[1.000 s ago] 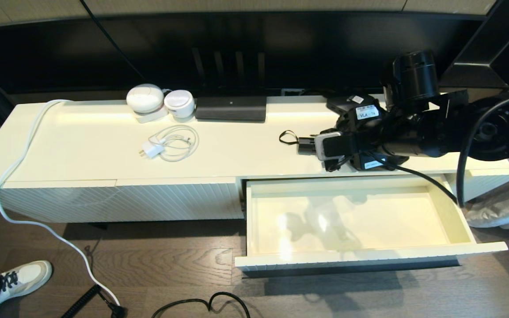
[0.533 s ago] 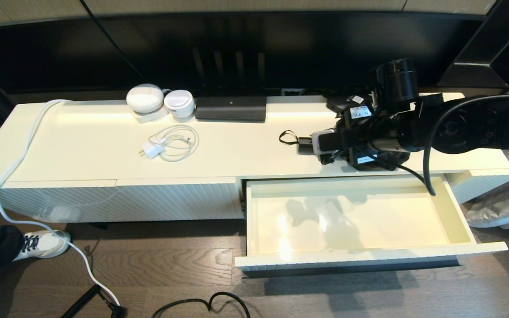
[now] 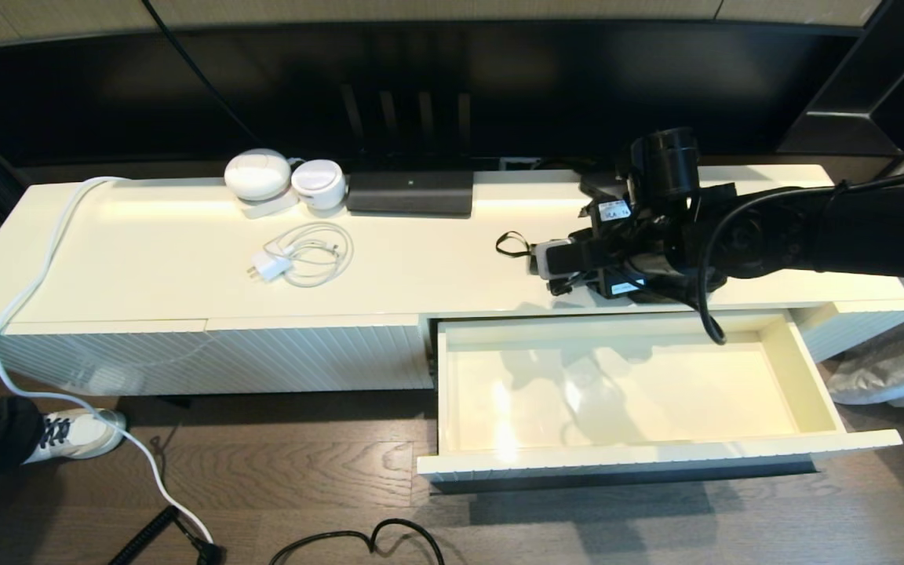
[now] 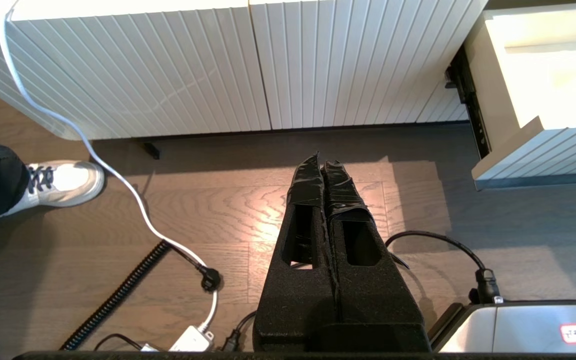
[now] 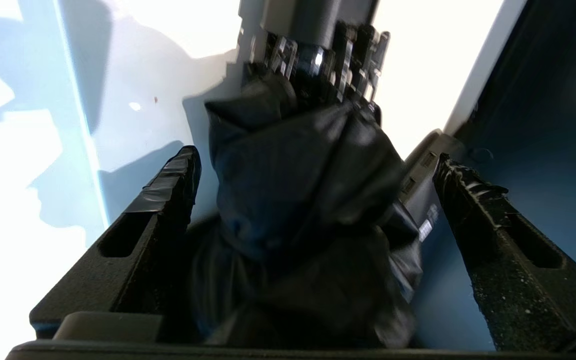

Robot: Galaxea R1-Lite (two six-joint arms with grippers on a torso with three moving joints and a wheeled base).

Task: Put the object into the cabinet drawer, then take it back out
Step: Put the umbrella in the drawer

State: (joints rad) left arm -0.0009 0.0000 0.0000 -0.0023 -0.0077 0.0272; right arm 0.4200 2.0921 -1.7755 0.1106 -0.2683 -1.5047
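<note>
2 fingers of the right gripper (image 5: 313, 170) stood spread wide, one on either side of the umbrella (image 5: 303, 200), with a clear gap showing between the far finger (image 5: 473, 185) and the fabric. Near finger (image 5: 173, 175) lay close beside the fabric; contact could not be told. Nothing was clamped.

Right gripper (image 3: 558, 263) hung low over the cabinet top (image 3: 421, 267), pointing toward the robot's left, arm reaching in from the right edge of the head view. Umbrella (image 3: 534, 257) lay on the cabinet top under the gripper, mostly hidden by it in the head view; only the short handle end and the thin wrist loop (image 3: 511, 245) stuck out toward the left. Fabric loose, wrinkled, black, bunched into a lump; ribbed metal tips and the grey handle stub showed past it in the right wrist view.

Drawer (image 3: 801, 377) stood pulled out, just in front of and below the umbrella; cream inside showed only shadows and reflections.

Left gripper (image 4: 330, 170) parked high over the wood floor (image 4: 218, 210) in front of the fluted panel (image 4: 218, 65), its 2 fingers pressed together, holding nothing.
</note>
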